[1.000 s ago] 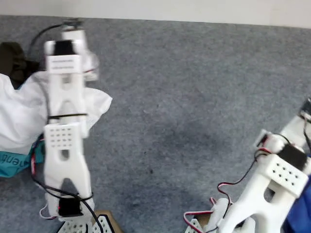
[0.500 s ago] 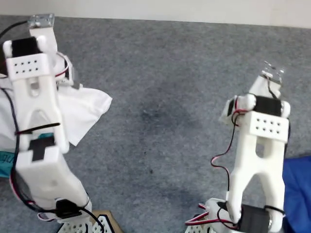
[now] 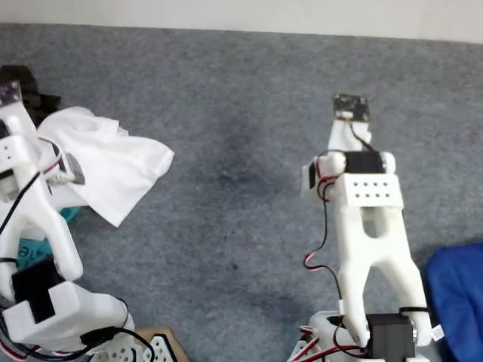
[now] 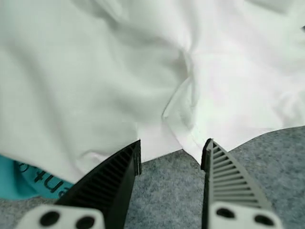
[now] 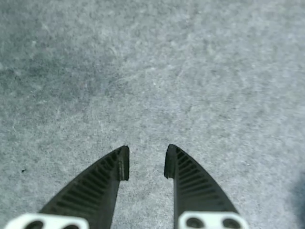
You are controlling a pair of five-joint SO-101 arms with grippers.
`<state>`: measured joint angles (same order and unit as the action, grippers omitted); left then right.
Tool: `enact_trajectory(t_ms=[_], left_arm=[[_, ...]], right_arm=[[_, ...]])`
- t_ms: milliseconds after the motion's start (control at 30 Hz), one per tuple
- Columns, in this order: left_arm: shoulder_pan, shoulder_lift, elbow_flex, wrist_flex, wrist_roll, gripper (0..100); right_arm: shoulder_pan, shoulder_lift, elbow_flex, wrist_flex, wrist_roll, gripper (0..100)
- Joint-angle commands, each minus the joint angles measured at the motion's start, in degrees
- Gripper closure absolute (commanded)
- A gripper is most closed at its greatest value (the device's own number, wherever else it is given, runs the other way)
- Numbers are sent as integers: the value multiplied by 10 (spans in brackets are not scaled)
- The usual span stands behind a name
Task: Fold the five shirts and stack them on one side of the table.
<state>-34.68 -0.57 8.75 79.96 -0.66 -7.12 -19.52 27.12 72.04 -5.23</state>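
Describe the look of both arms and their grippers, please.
Both arms are white plastic: the left arm and right arm carry black motor blocks and thin red, black and white cables; the right one shows a grid of small holes. The left gripper and right gripper have dark, ribbed, tapering fingers.

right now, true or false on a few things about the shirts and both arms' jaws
1. The white shirt lies on the left arm's side of the table. True.
2. The jaws of the right arm are shut on the blue shirt. False: they are open over bare grey table; the blue shirt lies near that arm's base.
3. A teal shirt pokes out from under the white shirt. True.
4. The white shirt is neatly folded. False: it is rumpled.
5. The left arm's jaws are open at the white shirt's edge. True.
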Motion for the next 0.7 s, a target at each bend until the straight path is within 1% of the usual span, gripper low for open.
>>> enact_trajectory(t_ms=[0,133,233,367,667], left_arm=[[3,-29,36,-61,-3,769],[15,-28,58,-120,-1,769],[27,-28,60,-144,7,771],[51,-29,56,-150,48,771],[95,-29,61,-146,55,772]], right_arm=[[-9,-6,6,-22,9,864],[-9,-6,11,-25,9,864],[-10,-6,11,-25,8,864],[-22,-1,12,-25,8,864],[-31,-2,27,-33,8,864]])
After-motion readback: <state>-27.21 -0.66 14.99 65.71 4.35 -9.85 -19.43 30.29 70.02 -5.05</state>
